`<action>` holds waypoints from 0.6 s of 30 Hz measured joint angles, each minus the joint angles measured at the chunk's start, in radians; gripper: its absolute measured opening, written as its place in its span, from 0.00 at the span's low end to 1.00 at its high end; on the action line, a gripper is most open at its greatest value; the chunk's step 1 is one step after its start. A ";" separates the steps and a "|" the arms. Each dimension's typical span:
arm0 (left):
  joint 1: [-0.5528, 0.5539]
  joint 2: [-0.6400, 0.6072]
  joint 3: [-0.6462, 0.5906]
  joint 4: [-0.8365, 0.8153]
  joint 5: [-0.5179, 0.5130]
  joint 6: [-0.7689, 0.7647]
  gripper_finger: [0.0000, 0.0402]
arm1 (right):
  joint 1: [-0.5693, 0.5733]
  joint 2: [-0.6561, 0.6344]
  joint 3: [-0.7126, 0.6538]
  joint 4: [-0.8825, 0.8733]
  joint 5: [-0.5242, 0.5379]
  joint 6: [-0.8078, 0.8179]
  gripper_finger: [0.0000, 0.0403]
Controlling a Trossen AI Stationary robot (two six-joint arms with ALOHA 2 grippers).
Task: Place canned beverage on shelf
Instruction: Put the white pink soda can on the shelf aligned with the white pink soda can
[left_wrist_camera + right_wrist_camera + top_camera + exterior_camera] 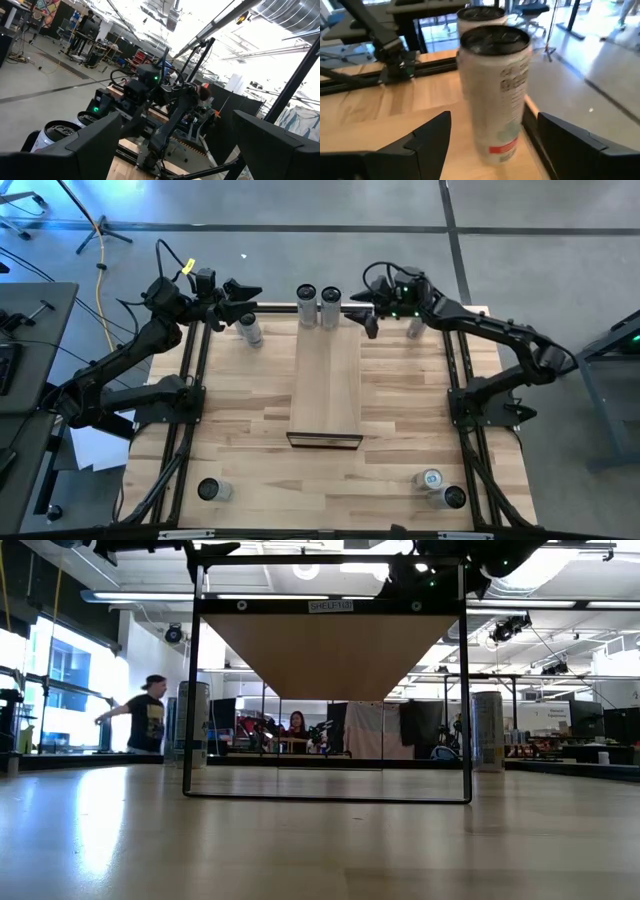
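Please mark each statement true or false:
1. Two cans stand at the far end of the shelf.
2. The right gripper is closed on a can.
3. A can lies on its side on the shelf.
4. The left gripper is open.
1. True: two cans stand upright at the shelf's far end.
2. False: the right gripper is open, with a can between its fingers, not yet clamped.
3. False: both cans on the shelf are upright.
4. True: the left gripper is open and holds nothing.

Open-plan robotics lab: butcher-block counter (250, 440) inside a black metal frame (465, 690), exposed ceiling ducts (295, 10), polished concrete floor (300, 205), cluttered workbenches (560, 752), people (147, 715) working beyond.
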State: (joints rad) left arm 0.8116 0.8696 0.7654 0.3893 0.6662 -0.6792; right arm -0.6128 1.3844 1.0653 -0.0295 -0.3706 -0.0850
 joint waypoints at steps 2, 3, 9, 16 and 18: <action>0.000 0.000 0.000 0.000 0.000 0.000 0.86 | 0.025 -0.001 0.000 -0.004 0.019 0.031 0.64; 0.000 0.000 0.000 0.000 0.000 0.000 0.86 | 0.040 -0.001 0.000 -0.005 0.033 0.041 0.60; 0.000 0.000 0.000 0.000 0.000 0.001 0.86 | 0.135 0.006 -0.001 -0.005 0.196 -0.003 0.21; 0.000 0.000 0.000 0.001 0.000 0.002 0.86 | 0.135 0.012 0.000 0.008 0.254 -0.026 0.05; 0.000 0.000 0.000 0.001 0.000 0.002 0.86 | 0.135 0.024 -0.001 0.007 0.245 -0.024 0.02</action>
State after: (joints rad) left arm 0.8116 0.8696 0.7654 0.3905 0.6662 -0.6771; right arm -0.4778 1.4081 1.0647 -0.0225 -0.1257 -0.1093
